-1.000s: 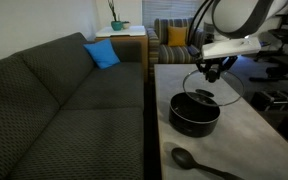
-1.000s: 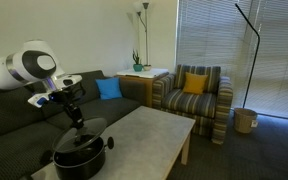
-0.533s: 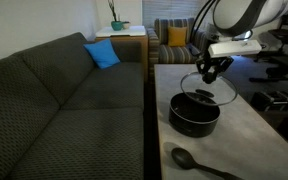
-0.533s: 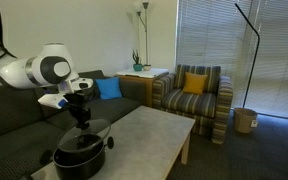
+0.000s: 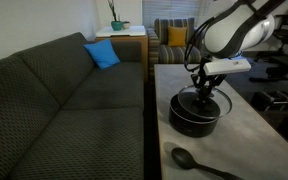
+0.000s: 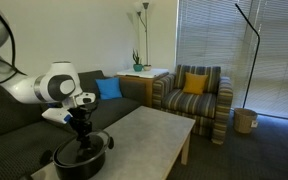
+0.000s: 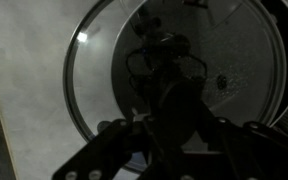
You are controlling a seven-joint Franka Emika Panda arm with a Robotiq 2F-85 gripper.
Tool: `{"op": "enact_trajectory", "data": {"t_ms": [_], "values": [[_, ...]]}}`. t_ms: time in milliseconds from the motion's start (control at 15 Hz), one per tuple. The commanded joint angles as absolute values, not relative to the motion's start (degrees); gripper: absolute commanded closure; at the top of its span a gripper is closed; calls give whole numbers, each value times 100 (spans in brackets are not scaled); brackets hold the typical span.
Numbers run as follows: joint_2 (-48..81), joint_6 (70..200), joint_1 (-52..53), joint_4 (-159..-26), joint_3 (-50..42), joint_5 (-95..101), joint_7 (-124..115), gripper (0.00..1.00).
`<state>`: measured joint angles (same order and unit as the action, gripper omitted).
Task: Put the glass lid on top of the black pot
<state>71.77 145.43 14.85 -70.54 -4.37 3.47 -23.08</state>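
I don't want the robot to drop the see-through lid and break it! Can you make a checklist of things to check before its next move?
1. Gripper grips the knob of the glass lid: ok, it is shut on the knob in the wrist view.
2. Glass lid is right over the black pot: not yet, it sticks out past the rim on one side.
3. Lid's rim rests on the pot all the way round: not yet, the lid is still held above the pot.
4. Black spoon is out of the way: ok, it lies on the table, apart from the pot.
5. Safe to let go: no, not until item 3 is ok.
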Motion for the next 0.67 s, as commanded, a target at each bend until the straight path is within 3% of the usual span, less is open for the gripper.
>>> {"op": "enact_trajectory", "data": {"t_ms": [0,600], "values": [[7694,14110,1555,-6195,-476,302,-2259,86],[8248,13490,1659,-5106,-452,378,-2210,86]]}}
